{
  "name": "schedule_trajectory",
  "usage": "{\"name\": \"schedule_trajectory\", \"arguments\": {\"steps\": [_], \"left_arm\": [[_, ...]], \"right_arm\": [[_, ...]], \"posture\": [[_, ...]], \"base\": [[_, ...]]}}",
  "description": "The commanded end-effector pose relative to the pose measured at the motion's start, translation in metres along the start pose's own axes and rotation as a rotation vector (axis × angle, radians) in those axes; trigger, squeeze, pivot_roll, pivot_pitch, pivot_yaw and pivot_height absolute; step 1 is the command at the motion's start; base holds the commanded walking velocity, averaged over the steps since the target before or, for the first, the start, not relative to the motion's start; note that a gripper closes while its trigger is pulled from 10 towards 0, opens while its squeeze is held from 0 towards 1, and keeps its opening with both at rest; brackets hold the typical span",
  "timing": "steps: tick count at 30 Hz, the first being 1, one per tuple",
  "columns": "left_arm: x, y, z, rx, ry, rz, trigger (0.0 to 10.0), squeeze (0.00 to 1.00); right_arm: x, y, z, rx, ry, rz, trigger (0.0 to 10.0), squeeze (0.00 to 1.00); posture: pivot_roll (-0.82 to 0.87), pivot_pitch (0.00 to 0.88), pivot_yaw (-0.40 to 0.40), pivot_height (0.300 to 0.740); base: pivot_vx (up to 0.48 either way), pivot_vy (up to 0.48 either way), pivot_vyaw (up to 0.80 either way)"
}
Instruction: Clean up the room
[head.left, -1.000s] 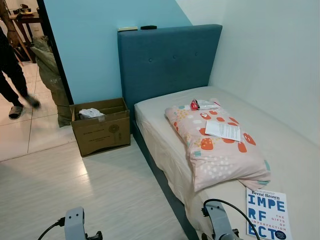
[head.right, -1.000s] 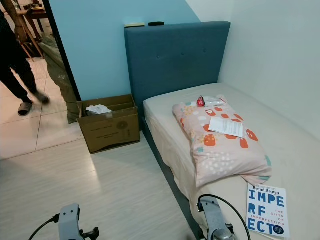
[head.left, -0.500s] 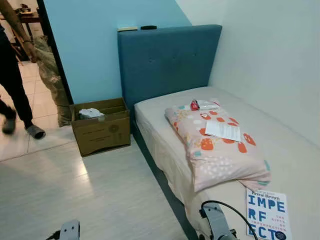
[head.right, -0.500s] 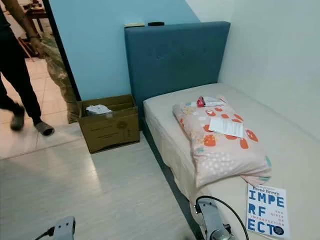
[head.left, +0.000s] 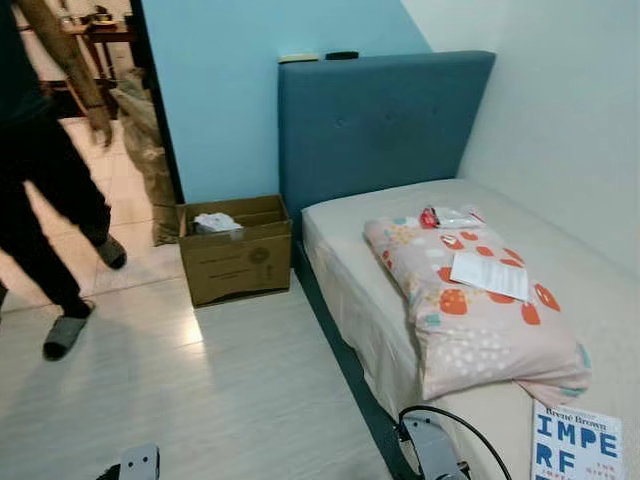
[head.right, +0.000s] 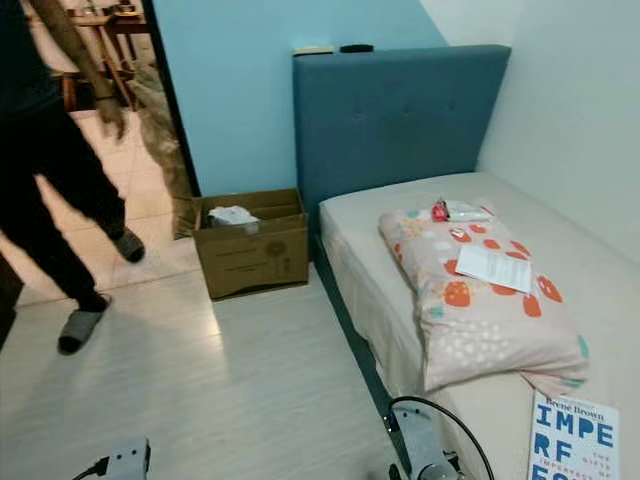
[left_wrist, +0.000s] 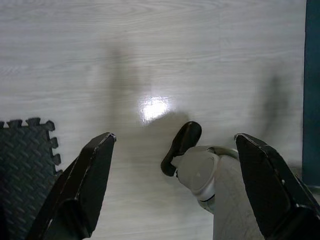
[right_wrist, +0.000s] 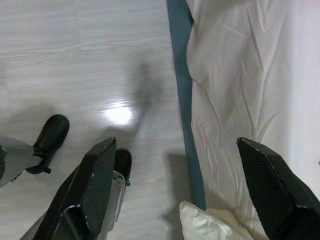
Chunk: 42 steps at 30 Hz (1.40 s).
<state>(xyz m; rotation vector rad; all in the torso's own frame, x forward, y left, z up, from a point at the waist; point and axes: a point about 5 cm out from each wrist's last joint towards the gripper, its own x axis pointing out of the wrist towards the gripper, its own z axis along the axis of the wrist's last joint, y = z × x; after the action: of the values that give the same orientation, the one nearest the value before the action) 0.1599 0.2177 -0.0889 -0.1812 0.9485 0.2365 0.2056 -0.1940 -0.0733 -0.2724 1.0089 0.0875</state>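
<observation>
Robot body — silver-grey left arm housing (head.left: 139, 463); silver-grey right arm housing (head.left: 432, 450) with looped black cable (head.left: 470, 432); each gripper has two long black wedge-shaped fingers (left_wrist: 82, 187) with matte, faintly textured faces (right_wrist: 87, 192); rounded grey leg shell ending in a black foot (left_wrist: 182, 145)

camera: swung left, so the bed (head.left: 560, 290), pillow (head.left: 470, 305) and box (head.left: 235, 250) all sit further right in the head views

person (head.left: 45, 190): way closer now, stepped off the tiles onto the wood floor (head.left: 200, 400), one grey slipper (head.left: 65, 335) planted there

book (head.left: 575, 445): more cut off at the bottom edge
</observation>
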Motion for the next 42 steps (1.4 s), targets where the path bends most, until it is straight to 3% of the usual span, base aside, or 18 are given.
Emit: {"name": "schedule_trajectory", "arguments": {"steps": [1, 20, 31, 37, 42], "left_arm": [[0.0, 0.0, -0.001, 0.029, 0.021, -0.007, 10.0, 0.0], [-0.005, 0.0, -0.026, 0.182, 0.107, -0.048, 10.0, 0.0], [-0.005, -0.002, -0.025, 0.188, 0.104, -0.058, 10.0, 0.0], [-0.005, -0.002, -0.026, 0.199, 0.107, -0.061, 10.0, 0.0], [-0.004, -0.002, -0.023, 0.179, 0.092, -0.042, 10.0, 0.0]], "right_arm": [[0.0, 0.001, -0.003, -0.007, 0.019, -0.001, 10.0, 0.0], [-0.001, 0.004, -0.013, -0.054, 0.052, 0.009, 10.0, 0.0], [-0.001, 0.005, -0.017, -0.08, 0.063, 0.02, 10.0, 0.0], [-0.001, 0.007, -0.017, -0.076, 0.047, 0.04, 10.0, 0.0], [-0.001, 0.011, -0.019, -0.109, 0.051, 0.05, 10.0, 0.0]], "posture": [[0.01, 0.0, -0.054, 0.726], [0.03, 0.0, -0.064, 0.726], [0.04, 0.0, -0.058, 0.726], [0.04, 0.0, -0.057, 0.726], [0.05, 0.0, -0.054, 0.726]], "base": [[0.0, 0.0, 0.0], [0.0, 0.0, 0.0], [0.0, 0.0, 0.0], [0.0, -0.451, 0.0], [0.0, -0.086, 0.74]]}}
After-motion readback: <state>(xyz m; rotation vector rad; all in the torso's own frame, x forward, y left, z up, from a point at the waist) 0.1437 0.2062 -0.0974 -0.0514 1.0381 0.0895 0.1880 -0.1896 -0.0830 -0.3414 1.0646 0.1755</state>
